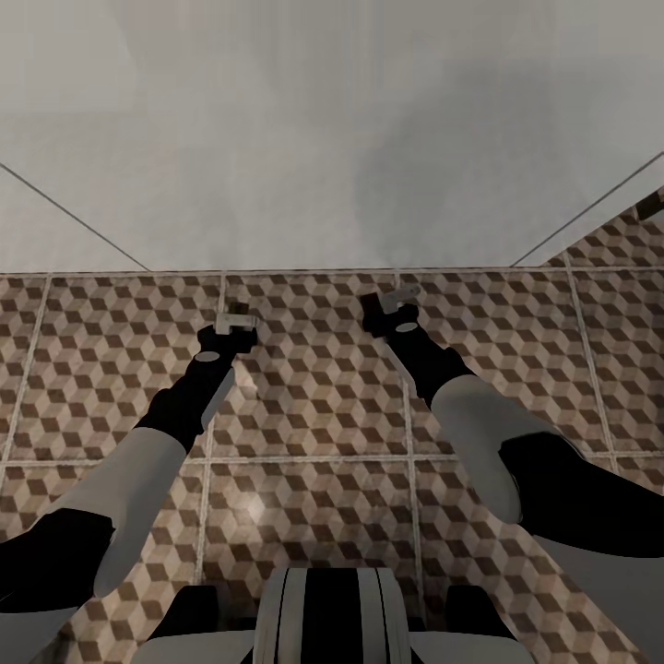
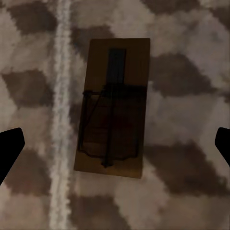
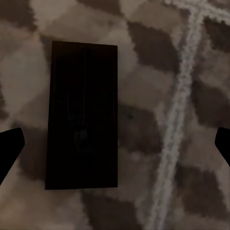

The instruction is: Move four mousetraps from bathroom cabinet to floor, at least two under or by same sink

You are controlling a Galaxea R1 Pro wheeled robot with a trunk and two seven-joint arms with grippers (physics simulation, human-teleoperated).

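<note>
Two mousetraps lie flat on the cube-patterned bathroom floor (image 1: 314,406). One mousetrap (image 2: 113,108), a brown board with dark wire, rests beside a pale grout line, straight below my left gripper (image 1: 236,320). Its black fingertips (image 2: 9,148) stand wide apart on either side, clear of the board. The other mousetrap (image 3: 82,115) is a dark shadowed rectangle under my right gripper (image 1: 391,302), whose fingertips (image 3: 9,146) are also spread and touch nothing. Both grippers hang low over the tiles close to the foot of a white surface.
A broad white surface (image 1: 332,138) rises along the far edge of the tiles; I cannot tell what fixture it is. A small dark brown edge (image 1: 651,204) pokes in at the far right. Tiled floor stretches between the arms and back to my base (image 1: 332,613).
</note>
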